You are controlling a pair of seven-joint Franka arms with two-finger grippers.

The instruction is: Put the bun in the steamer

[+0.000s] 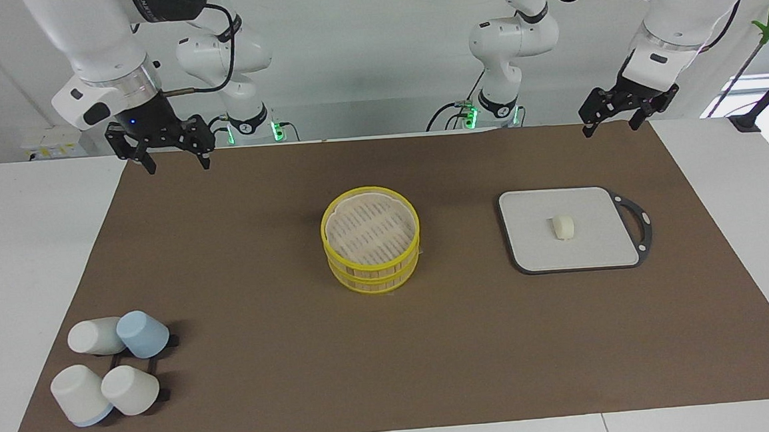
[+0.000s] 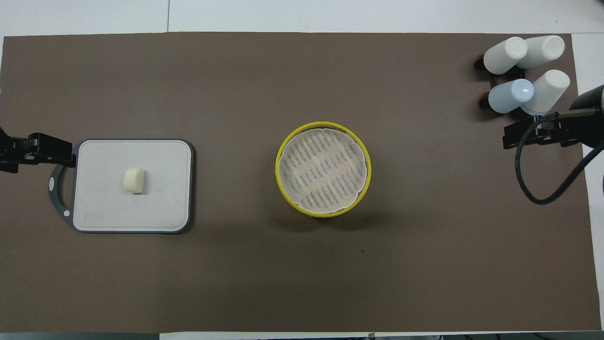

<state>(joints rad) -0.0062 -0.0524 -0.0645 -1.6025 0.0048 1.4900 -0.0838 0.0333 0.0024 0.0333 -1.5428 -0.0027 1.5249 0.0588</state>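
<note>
**Bun waiting on the board, steamer open**

Bun (image 1: 563, 226) lying near the middle of a grey board (image 1: 533, 247), toward the left arm's end of the surface. Touched by nothing. Steamer (image 1: 370, 240) standing in the middle of the brown mat (image 1: 268, 383), well apart from the board, with no lid on it and a pale liner across its slatted floor. Nothing inside yet.

Left end effector (image 1: 609, 121) hanging in the air over the mat's left end, not far from the board. Fingers (image 1: 587, 128) spread apart, holding nothing. Right end effector (image 1: 176, 158) up over the side of the mat at the right arm's end, also wide open and empty; waiting there, by the look of it. Four cups (image 1: 110, 370) tipped on a small rack at the same end, farther from the robots, no part in this task.

Step in hand, as a judgement: the very start, approach not yet made. Next move probably for the left arm, being the closer one: down over the bun, fingers on both sides, a gentle close because the lump looks soft and small, then lift and across to the open steamer.
</note>
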